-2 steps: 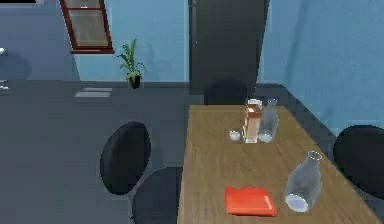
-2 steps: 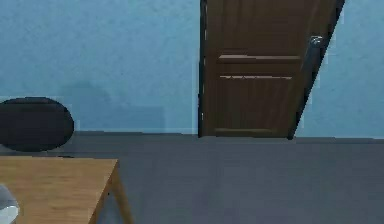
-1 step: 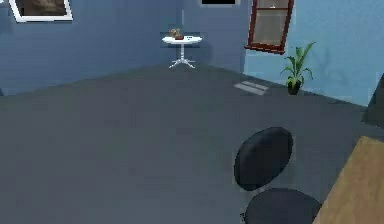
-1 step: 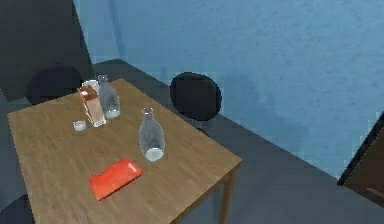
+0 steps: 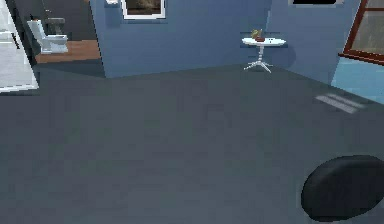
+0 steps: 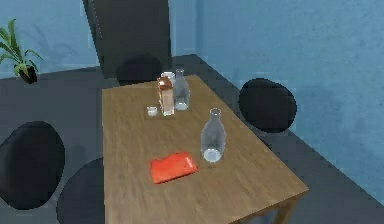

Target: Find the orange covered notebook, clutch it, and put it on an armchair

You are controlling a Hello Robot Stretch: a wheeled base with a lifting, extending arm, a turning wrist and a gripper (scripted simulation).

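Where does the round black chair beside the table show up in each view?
Forward view: a round black chair back sits in the bottom right corner.
Arm side view: a matching one, probably the same chair, stands at the left edge, beside the wooden table that carries the orange notebook.
Shared landmark: the dark grey floor running up to a blue wall.

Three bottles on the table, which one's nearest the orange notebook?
The clear bottle standing alone, just right of the orange notebook. The other clear bottle and the brownish bottle stand together farther back on the table.
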